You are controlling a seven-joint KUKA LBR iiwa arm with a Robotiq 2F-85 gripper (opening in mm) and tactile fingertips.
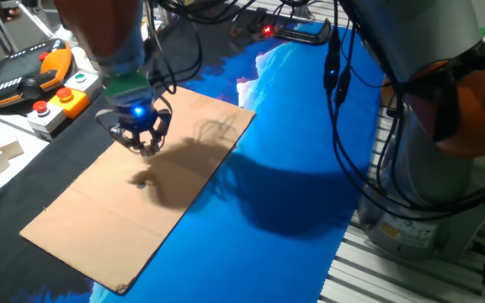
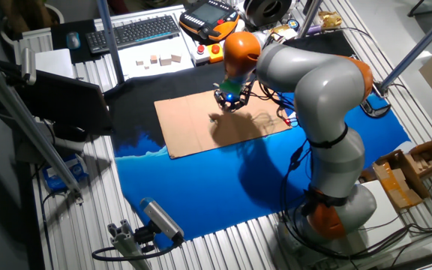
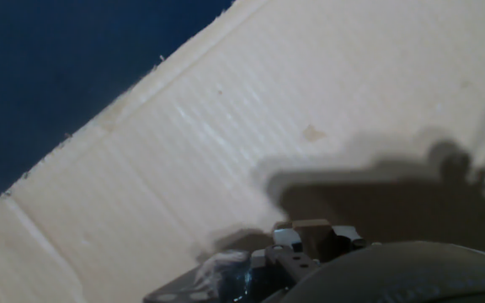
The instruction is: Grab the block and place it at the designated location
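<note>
Cluttered bench, blue cloth over the surface (image 1: 293, 168) with a cardboard sheet (image 1: 99, 219) on top. The gripper (image 1: 146, 148) hangs just above the sheet — the block (image 3: 311, 225) shows between its fingertips in the hand view (can't tell if it's actually clamped). The dark dot (image 1: 141, 181) sits near, just below the gripper.

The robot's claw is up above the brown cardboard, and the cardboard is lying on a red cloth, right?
Not quite: the cloth is blue, not red, as both fixed views show. The rest holds: the gripper hangs above the brown cardboard.
</note>
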